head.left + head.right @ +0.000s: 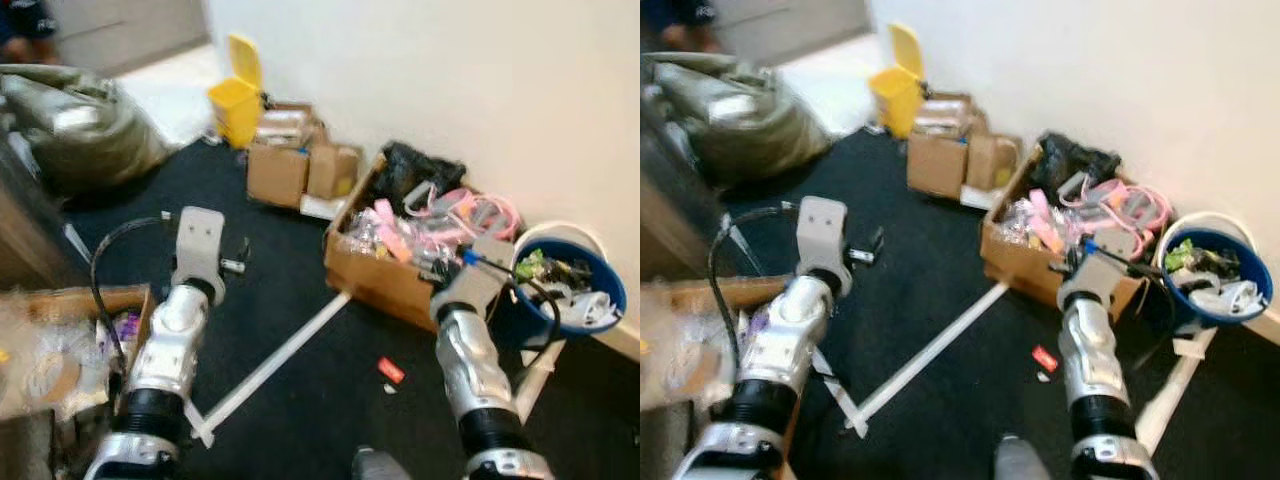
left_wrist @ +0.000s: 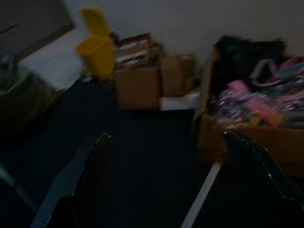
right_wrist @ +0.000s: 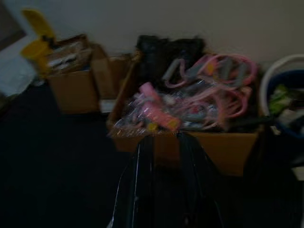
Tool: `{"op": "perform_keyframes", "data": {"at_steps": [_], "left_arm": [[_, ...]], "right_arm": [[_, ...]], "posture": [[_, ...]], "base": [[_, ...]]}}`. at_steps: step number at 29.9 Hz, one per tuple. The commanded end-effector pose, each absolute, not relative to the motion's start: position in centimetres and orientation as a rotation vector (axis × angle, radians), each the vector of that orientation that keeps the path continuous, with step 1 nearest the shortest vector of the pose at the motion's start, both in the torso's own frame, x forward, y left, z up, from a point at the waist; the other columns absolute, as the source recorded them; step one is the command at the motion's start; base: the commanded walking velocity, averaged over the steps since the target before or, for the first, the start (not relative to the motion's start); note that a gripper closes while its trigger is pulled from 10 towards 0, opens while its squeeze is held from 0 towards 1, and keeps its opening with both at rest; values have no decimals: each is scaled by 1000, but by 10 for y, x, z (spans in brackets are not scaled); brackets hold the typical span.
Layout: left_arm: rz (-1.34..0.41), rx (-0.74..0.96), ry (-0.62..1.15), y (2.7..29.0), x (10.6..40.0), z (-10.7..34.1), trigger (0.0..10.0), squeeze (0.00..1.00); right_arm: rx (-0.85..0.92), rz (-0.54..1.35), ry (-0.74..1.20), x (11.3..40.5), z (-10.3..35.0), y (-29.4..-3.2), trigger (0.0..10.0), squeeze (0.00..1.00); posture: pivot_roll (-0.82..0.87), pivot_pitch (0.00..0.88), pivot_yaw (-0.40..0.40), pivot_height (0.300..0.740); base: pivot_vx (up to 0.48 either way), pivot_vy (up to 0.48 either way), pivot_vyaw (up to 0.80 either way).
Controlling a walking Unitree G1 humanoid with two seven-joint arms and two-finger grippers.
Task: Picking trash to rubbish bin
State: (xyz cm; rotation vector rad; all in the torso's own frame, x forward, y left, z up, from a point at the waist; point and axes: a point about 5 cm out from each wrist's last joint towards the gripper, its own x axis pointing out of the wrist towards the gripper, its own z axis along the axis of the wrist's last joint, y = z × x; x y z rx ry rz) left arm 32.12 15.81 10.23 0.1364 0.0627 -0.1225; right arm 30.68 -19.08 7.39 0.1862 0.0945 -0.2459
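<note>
Black fingers of the left gripper [image 2: 166,180] stand wide apart with nothing between them, hovering over the dark carpet [image 1: 270,250]. In the head views the left arm [image 1: 170,350] reaches forward at about 10 o'clock, with a small metal bit [image 1: 233,265] of the gripper showing just past its wrist.

At 2 o'clock the right gripper [image 3: 164,190] has its two fingers drawn close together, almost parallel, with only a thin slit between them; no object shows between them. It points at the near wall of a big cardboard box [image 1: 385,280] that is heaped with pink cords and clear wrappers [image 1: 440,225], with a black bag [image 1: 415,165] at its far end.

Just right of that box, at 3 o'clock, a blue bucket [image 1: 600,300] with a white rim sits against the wall, full of crumpled paper and green scraps.

On the carpet between the two arms, near 5 o'clock of the big box, lies a small red wrapper [image 1: 391,371] with a tiny white scrap beside it. A long white strip [image 1: 280,360] runs diagonally from the box's near corner back toward the left arm.

Farther off, at 12 o'clock, stands a yellow rubbish bin [image 1: 236,105] with its lid up, touching two smaller brown boxes [image 1: 300,165]. A grey sack [image 1: 80,125] slumps at 10 o'clock.
</note>
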Motion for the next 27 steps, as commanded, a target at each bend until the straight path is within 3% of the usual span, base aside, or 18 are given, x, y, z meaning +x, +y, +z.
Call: {"op": "perform_keyframes", "data": {"at_steps": [1, 9, 11, 14, 15, 17, 20, 27], "left_arm": [[-113, 141, 69, 160, 321, 100, 10000, 0], [-90, 140, 52, 159, 320, 102, 10000, 0], [-67, 125, 49, 166, 320, 104, 10000, 0], [-60, 108, 66, 170, 319, 101, 10000, 0], [-86, 129, 56, 164, 321, 103, 10000, 0], [-93, 151, 41, 161, 323, 107, 10000, 0], [-51, 126, 36, 170, 324, 110, 10000, 0], [-33, 117, 24, 169, 328, 112, 10000, 0]], "right_arm": [[183, -244, 106, 305, 72, -189, 10000, 0], [167, -213, 120, 311, 71, -188, 10000, 0], [166, -193, 110, 314, 74, -182, 10000, 0], [175, -188, 81, 316, 80, -179, 10000, 0], [178, -198, 74, 318, 82, -184, 10000, 0], [185, -202, 75, 320, 83, -187, 10000, 0], [173, -183, 61, 326, 88, -181, 10000, 0], [156, -174, 63, 326, 87, -184, 10000, 0]], "posture": [[-44, 5, 47, 740], [-52, 0, 7, 740], [-53, 2, 59, 740], [-24, 0, 65, 740], [-8, 0, 15, 740], [10, 10, -2, 740], [-49, 0, 56, 740], [-46, 0, 23, 740]], "base": [[0, 0, -800], [0, 0, -800], [0, 0, -800], [0, 0, -800], [0, 0, -800], [0, 0, -800], [0, 0, -800], [0, 0, -800]]}}
